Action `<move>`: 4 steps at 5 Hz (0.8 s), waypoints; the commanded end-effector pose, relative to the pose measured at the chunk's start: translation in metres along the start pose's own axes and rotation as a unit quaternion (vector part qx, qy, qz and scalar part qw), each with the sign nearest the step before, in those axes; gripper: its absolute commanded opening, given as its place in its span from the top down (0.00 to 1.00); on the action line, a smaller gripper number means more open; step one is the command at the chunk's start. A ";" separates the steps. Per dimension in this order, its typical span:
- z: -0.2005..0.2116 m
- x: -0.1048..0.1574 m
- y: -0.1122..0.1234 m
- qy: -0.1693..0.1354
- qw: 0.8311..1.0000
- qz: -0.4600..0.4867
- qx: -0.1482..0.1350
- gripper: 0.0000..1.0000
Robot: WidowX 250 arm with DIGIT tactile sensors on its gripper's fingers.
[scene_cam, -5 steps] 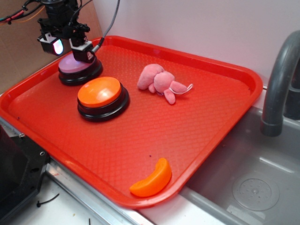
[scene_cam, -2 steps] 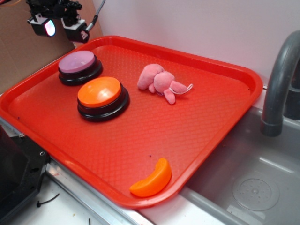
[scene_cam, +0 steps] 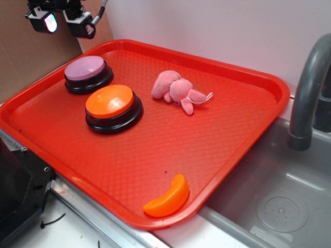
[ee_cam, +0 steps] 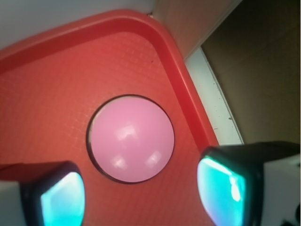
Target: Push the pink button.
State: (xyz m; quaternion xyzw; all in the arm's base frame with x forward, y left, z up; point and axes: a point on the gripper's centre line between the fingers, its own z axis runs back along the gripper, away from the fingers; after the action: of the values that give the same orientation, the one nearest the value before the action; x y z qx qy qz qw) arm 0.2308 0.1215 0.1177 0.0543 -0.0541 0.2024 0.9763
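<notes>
Trouble could come from a crooked descent: the gripper (scene_cam: pixel 63 23) hangs jaws apart high above the pink button (scene_cam: pixel 85 68) at the tray's (scene_cam: pixel 217 67) far-left corner, with the orange button (scene_cam: pixel 110 101) just beside it.

The place looks like a mock kitchen set up for robot trials, not a lived-in home. At the right of the exterior frame a grey sink basin (scene_cam: pixel 274 206) with a round drain sits under a dull grey faucet (scene_cam: pixel 309 88), and both have the matte, moulded look of a toy kitchen set. A red cafeteria tray (scene_cam: pixel 227 150) fills the counter beside it, against a plain white wall (scene_cam: pixel 217 26). A sheet of brown cardboard (scene_cam: pixel 20 57) stands at the upper left as a makeshift backdrop. Black cables (scene_cam: pixel 98 13) run down from the top edge there, and dark equipment (scene_cam: pixel 20 196) sits at the lower left.
</notes>
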 end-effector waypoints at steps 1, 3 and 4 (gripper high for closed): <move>0.035 0.008 0.001 -0.045 0.999 0.001 0.004 0.00; 0.045 0.008 -0.004 -0.042 0.999 -0.001 0.000 0.00; 0.050 0.008 -0.007 -0.044 0.999 -0.002 -0.003 0.00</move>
State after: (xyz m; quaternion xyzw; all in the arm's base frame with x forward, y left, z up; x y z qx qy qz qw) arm 0.2325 0.1087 0.1453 0.0546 -0.0606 0.1987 0.9767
